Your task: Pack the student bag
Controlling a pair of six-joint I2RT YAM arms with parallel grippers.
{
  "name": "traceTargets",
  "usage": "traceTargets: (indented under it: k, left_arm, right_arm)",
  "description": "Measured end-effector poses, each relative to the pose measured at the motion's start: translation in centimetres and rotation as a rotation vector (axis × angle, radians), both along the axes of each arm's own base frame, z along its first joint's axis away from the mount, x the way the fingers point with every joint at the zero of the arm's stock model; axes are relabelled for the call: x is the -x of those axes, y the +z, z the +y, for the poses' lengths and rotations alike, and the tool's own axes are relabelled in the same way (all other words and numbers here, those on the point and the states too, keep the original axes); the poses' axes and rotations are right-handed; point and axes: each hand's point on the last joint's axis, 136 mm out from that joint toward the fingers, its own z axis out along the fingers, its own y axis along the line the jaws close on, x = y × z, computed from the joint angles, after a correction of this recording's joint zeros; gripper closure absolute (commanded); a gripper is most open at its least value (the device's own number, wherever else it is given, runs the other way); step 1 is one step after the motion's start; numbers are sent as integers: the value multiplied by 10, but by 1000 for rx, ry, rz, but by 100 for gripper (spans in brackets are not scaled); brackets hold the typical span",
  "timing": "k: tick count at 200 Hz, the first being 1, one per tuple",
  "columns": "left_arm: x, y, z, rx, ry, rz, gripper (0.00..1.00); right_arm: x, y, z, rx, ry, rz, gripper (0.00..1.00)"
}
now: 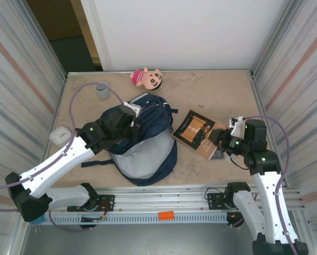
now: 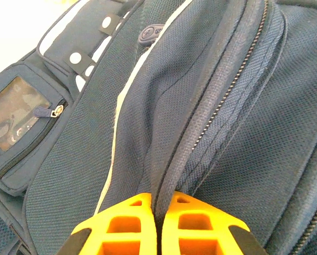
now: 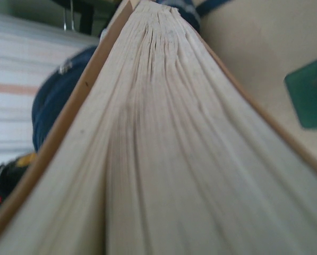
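Find the bag (image 1: 142,143) in the middle of the table (image 1: 211,95), near the front edge, with the left gripper (image 1: 130,128) on top of it, pinching the cloth beside a zip (image 2: 225,87). Look just right of the bag for the book (image 1: 193,132), with the right gripper (image 1: 217,139) at its right end, closed on it. See the doll (image 1: 146,78) behind the bag at the table's back edge, the cup (image 1: 101,90) to the doll's left, and a small box (image 1: 58,136) well left of the bag, by the table's left edge.

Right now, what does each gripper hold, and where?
Left gripper pinches the student bag at a fold beside its zipper; right gripper grips the book by its page edge.
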Motion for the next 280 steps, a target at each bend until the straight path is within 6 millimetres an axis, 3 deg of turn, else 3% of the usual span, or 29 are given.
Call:
traceTargets:
  k: [37,65,105,161,218,280]
  left_arm:
    - [-16,0,-3,65,61,22,100]
    - [-24,-4,-8,100,79,43,100]
    - [-29,0,-16,177,63,66,100]
    - [-31,4,-19,231,45,87,100]
    - [-30,23,-17,320,15,78,100]
    - [-31,36,-19,399,-21,82,100]
  right_arm:
    - [24,-7,27,-46,115,89,93]
    - [39,-32,56,-82,207,176,93]
    - [36,-65,95,-104,212,244,96]
    - [-6,-69,143,-153,65,127,96]
    - [-49,-99,169,-104,-81,66,96]
    - [-102,-87,210,-146,-151,-29,94]
